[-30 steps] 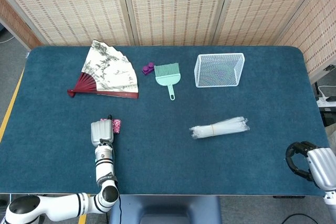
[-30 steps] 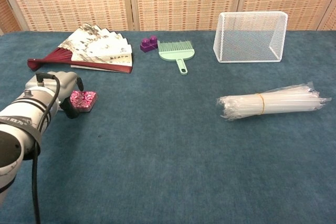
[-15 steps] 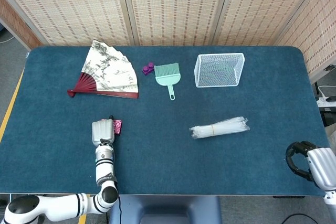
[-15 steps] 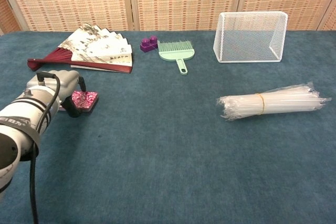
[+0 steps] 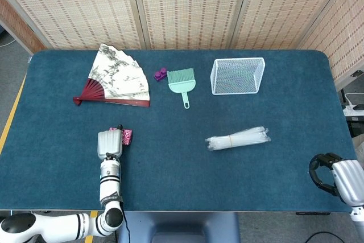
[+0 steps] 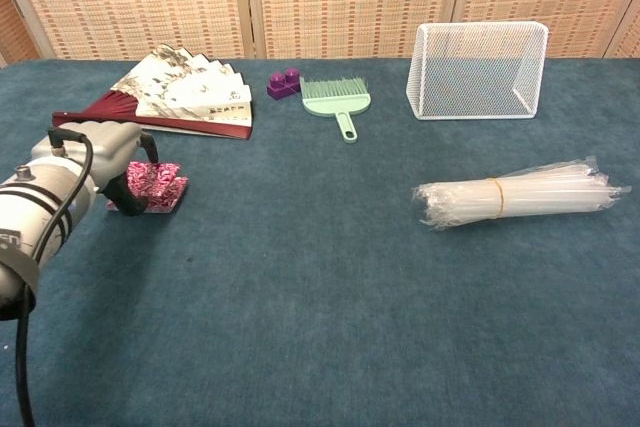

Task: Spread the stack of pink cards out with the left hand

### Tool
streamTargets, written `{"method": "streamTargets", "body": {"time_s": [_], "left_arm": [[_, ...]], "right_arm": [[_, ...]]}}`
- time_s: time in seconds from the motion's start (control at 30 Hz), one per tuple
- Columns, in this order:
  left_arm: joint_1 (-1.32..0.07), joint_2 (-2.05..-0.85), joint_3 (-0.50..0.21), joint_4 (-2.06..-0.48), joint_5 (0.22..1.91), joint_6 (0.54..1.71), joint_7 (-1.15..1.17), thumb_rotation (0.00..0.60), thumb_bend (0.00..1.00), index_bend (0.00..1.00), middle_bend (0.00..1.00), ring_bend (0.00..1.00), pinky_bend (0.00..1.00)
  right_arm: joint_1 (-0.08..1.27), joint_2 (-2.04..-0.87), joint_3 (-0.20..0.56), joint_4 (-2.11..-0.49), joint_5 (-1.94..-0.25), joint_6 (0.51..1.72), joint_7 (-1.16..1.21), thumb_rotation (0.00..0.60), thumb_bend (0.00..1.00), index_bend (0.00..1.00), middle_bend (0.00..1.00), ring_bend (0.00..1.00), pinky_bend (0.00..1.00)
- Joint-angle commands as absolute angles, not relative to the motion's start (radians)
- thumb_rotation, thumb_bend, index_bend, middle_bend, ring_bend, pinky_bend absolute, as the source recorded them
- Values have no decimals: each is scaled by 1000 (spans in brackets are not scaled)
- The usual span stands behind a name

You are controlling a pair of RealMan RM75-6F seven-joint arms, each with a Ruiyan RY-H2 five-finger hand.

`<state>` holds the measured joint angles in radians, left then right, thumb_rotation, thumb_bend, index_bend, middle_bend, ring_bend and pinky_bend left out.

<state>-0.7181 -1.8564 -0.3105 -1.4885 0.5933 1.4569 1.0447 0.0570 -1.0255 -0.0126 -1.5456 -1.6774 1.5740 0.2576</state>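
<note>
1. Reaching over the pink cards (image 6: 155, 185) on the tabletop's (image 5: 239, 180) left part, the left hand (image 5: 109, 143) is at the stack; whether its fingers press or pinch it I cannot tell.
2. The cards look barely fanned, so the next move probably carries some of them off to the left.
3. The right hand (image 5: 335, 177) sits curled, holding nothing, at the front right corner.
4. The paper fan (image 5: 116, 78), brush (image 5: 182, 80), wire basket (image 5: 238, 75) and straw bundle (image 5: 237, 138) lie well apart; nothing blocks.

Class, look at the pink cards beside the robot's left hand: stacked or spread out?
Beginning to spread. In the chest view the pink cards show a few offset edges under the left hand, not a fan.
</note>
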Motion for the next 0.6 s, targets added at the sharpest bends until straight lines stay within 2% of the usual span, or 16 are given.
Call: {"method": "streamTargets", "body": {"time_s": [0.03, 0.2, 0.6], "left_arm": [[-702, -1830, -293, -1504, 611, 1467, 1038, 600, 390, 299, 1000, 1000, 1000], [-677, -1775, -271, -1512, 632, 1465, 1029, 600, 390, 302, 1000, 1000, 1000], [-632, -1666, -256, -1426, 601, 1358, 971, 600, 389, 308, 1000, 1000, 1000]], "right_arm": [[57, -1026, -12, -1546, -1678, 1574, 257, 600, 460, 643, 580, 520, 799], [58, -1027, -12, -1546, -1676, 1572, 254, 600, 461, 643, 580, 520, 799], [56, -1028, -11, -1547, -1675, 1575, 253, 600, 461, 643, 580, 520, 799]]}}
